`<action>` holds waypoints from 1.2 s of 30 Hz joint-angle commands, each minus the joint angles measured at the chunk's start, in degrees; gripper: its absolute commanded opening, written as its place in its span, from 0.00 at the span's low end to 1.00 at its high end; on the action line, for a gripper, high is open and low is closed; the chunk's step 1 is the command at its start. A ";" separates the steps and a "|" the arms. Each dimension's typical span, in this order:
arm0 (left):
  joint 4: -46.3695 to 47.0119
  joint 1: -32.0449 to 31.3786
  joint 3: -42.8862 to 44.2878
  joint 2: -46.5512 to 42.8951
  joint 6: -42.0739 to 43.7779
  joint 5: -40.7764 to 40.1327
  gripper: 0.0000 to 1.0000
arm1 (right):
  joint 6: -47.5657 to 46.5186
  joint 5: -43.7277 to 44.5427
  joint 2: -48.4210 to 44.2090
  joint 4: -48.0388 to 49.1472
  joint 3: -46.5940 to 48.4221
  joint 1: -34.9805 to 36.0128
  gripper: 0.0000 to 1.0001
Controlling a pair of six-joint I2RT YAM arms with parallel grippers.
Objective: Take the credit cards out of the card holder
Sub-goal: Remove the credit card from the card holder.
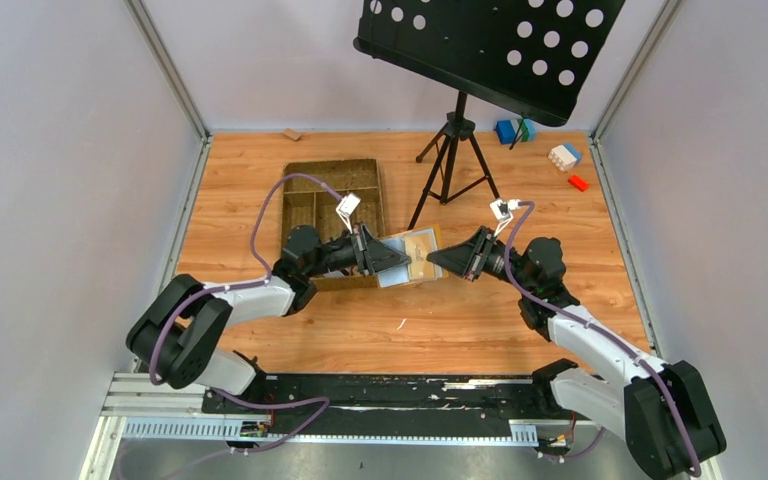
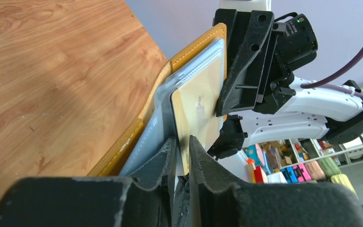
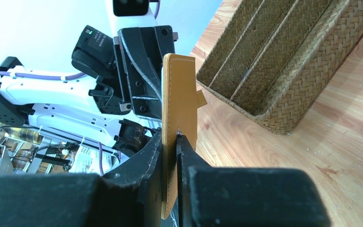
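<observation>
The mustard-yellow card holder point(image 1: 398, 274) hangs open above the table, held between my two arms. My right gripper point(image 1: 440, 258) point(image 3: 172, 138) is shut on the card holder's point(image 3: 179, 104) yellow flap at its right edge. A tan-gold credit card point(image 2: 201, 104) point(image 1: 422, 246) sticks out of the grey-blue pocket of the card holder point(image 2: 123, 146). My left gripper point(image 1: 376, 252) point(image 2: 182, 142) straddles the near end of that card, its fingers a sliver apart on either side of it. Any other credit cards are hidden.
A brown woven compartment tray point(image 1: 305, 182) point(image 3: 274, 71) lies just behind the left gripper. A black music stand point(image 1: 490, 45) on a tripod point(image 1: 450, 160) stands at the back. Coloured blocks point(image 1: 564, 157) lie at the back right. Grey walls close in the sides.
</observation>
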 commanded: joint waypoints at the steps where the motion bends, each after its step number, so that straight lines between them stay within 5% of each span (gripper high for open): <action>1: 14.07 -1.89 2.42 3.44 -4.56 4.63 0.21 | 4.11 -4.25 1.96 10.32 -0.19 0.22 0.10; 5: 17.93 -1.93 1.77 2.65 -5.89 4.98 0.19 | 4.43 -4.51 2.85 10.90 -0.27 0.21 0.10; 9: 15.88 -1.95 1.70 1.69 -4.29 4.45 0.00 | 3.83 -4.08 2.34 9.75 -0.15 0.21 0.10; 14: 4.06 -0.71 1.46 0.15 0.85 0.99 0.00 | 3.39 -3.55 0.34 8.30 -0.26 -0.09 0.17; 22: 4.01 0.88 0.13 -0.93 0.45 -0.37 0.00 | 1.72 -0.68 -4.27 3.69 -1.01 -1.20 0.37; 30: 5.26 1.57 -0.44 -0.97 -0.45 -0.43 0.00 | 0.89 0.86 -4.77 -0.22 -0.81 -2.78 0.09; 36: 5.53 1.90 -0.67 -0.17 -0.64 -0.45 0.00 | 1.25 1.37 -6.18 -1.23 -1.77 -5.07 0.04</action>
